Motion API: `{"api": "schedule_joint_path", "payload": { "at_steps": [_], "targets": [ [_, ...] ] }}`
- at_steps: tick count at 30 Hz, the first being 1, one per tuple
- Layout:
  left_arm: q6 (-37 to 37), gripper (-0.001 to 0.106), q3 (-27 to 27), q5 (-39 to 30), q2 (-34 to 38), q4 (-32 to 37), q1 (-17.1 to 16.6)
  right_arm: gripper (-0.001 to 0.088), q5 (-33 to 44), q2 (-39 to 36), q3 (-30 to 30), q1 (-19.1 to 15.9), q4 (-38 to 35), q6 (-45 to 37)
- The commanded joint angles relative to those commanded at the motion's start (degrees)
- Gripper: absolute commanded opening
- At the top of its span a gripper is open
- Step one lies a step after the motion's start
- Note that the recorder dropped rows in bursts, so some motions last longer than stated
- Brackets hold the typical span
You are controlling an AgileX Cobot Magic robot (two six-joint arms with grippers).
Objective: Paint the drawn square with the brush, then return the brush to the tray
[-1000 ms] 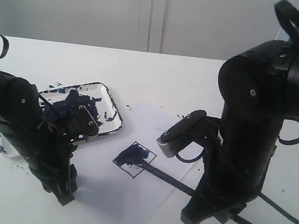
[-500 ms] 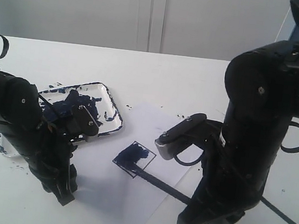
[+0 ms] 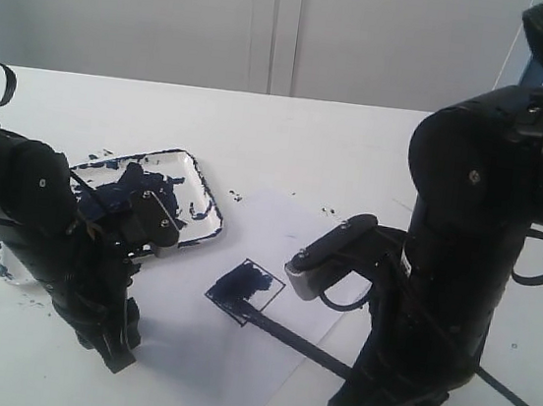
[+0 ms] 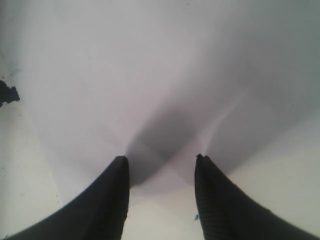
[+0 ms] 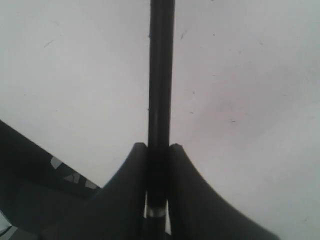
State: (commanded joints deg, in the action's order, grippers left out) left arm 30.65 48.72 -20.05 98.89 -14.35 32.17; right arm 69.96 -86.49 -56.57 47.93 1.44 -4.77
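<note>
Brush (image 3: 300, 337) is lying low across the near right of the scene, its shaft caught in the right gripper (image 5: 158, 147) — the jaws are pinching narrowly on the black handle, which is running straight out between them. From that grip the shaft is slanting toward ten o'clock, and the tip is resting at the near corner of the drawn square (image 3: 244, 290). Left gripper (image 4: 160, 159) is standing at eight o'clock from the square, jaws parted and holding nothing, pointing down at the paper sheet (image 3: 259, 226); whether it is touching cannot be told. The square is sitting mid-sheet — its far half is showing dark blue, its near corner white inside the outline. Tray (image 3: 199, 170), paint-smeared, is lying at ten o'clock from the square, just beside the sheet, on the white table (image 3: 309, 138).
</note>
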Motion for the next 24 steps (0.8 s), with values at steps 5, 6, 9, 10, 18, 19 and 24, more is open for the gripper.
{"api": "schedule_joint_path", "payload": {
  "at_steps": [5,6,9,10,18,19,24],
  "targets": [
    [0.00,0.048,0.00,-0.23,0.00,0.00,0.00,0.0000,0.00,0.00,0.00,0.00,4.88,2.30],
    [0.00,0.048,0.00,-0.23,0.00,0.00,0.00,0.0000,0.00,0.00,0.00,0.00,6.37,2.65],
    [0.00,0.048,0.00,-0.23,0.00,0.00,0.00,0.0000,0.00,0.00,0.00,0.00,9.35,3.83],
    [0.00,0.048,0.00,-0.23,0.00,0.00,0.00,0.0000,0.00,0.00,0.00,0.00,9.62,3.83],
    [0.00,0.048,0.00,-0.11,0.00,0.00,0.00,0.0000,0.00,0.00,0.00,0.00,9.66,3.72],
    [0.00,0.048,0.00,-0.11,0.00,0.00,0.00,0.0000,0.00,0.00,0.00,0.00,9.66,3.72],
    [0.00,0.048,0.00,-0.11,0.00,0.00,0.00,0.0000,0.00,0.11,0.00,0.00,9.66,3.59]
  ]
}}
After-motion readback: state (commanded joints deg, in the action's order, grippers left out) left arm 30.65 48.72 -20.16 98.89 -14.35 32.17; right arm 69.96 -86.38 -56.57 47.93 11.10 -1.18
